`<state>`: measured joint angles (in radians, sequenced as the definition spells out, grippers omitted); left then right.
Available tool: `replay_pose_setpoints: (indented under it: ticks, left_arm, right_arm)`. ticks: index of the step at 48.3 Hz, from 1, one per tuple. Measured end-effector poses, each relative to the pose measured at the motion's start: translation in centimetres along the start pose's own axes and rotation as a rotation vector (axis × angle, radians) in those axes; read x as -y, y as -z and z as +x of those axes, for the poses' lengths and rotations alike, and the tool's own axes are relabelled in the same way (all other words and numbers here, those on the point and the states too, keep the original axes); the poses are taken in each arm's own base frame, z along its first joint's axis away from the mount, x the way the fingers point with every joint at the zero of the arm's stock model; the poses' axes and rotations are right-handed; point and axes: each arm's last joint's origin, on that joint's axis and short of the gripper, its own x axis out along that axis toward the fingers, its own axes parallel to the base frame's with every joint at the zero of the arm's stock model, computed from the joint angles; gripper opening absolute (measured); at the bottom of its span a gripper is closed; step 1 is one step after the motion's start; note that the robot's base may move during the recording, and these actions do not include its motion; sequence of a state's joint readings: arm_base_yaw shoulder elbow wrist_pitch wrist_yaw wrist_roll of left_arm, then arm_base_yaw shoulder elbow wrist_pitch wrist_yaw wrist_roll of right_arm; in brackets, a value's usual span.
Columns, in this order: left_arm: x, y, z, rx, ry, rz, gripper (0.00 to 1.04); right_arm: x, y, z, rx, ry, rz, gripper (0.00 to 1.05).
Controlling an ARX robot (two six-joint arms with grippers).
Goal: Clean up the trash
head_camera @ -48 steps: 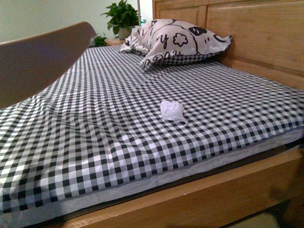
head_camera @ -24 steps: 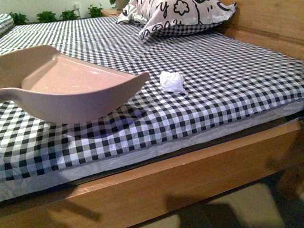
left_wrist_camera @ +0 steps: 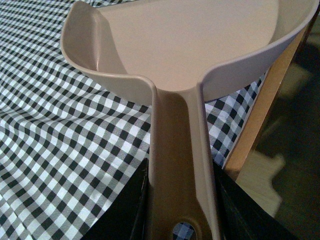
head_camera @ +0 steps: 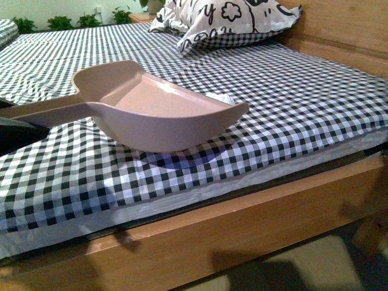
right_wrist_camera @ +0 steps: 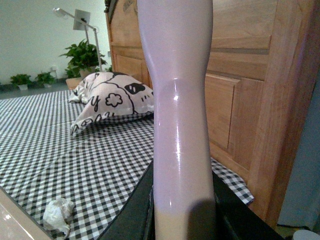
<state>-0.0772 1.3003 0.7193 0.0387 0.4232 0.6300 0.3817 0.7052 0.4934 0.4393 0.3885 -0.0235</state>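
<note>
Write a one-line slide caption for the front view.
Left gripper holds the dustpan over the checked bed, its rim hiding most of the trash; a pillow lies behind.

Checked bed (head_camera: pixel 303 109) with wooden headboard (head_camera: pixel 345 24); potted plants (right_wrist_camera: pixel 82 54) by pale wall (right_wrist_camera: pixel 30 35).

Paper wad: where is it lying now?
In the front view, the paper wad lies on the checked bed, centre, just behind the far rim of the pink dustpan.

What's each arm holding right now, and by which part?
Left gripper holds the pink dustpan by its handle, between the jaws. Right gripper is clamped on a pale smooth handle; the tool's head is out of view.
</note>
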Motion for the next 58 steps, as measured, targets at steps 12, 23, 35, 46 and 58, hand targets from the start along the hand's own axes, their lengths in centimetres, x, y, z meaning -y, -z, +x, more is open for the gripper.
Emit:
replay_pose_setpoints:
  ticks: [12, 23, 35, 46, 58]
  left_arm:
    - [-0.2, 0.4, 1.7, -0.033, 0.048, 0.003, 0.29]
    - [-0.2, 0.8, 2.7, -0.049, 0.063, 0.002, 0.29]
    - [-0.2, 1.2, 3.2, -0.052, 0.070, 0.003, 0.29]
    - [-0.2, 1.3, 3.3, -0.056, 0.073, 0.001, 0.29]
    - [-0.2, 1.3, 3.3, -0.056, 0.073, 0.001, 0.29]
  right_arm:
    - [0.0, 0.0, 0.0, 0.000, 0.000, 0.000, 0.20]
    - [0.0, 0.0, 0.0, 0.000, 0.000, 0.000, 0.20]
    - [0.0, 0.0, 0.0, 0.000, 0.000, 0.000, 0.20]
    - [0.0, 0.0, 0.0, 0.000, 0.000, 0.000, 0.20]
    - [0.0, 0.0, 0.0, 0.000, 0.000, 0.000, 0.20]
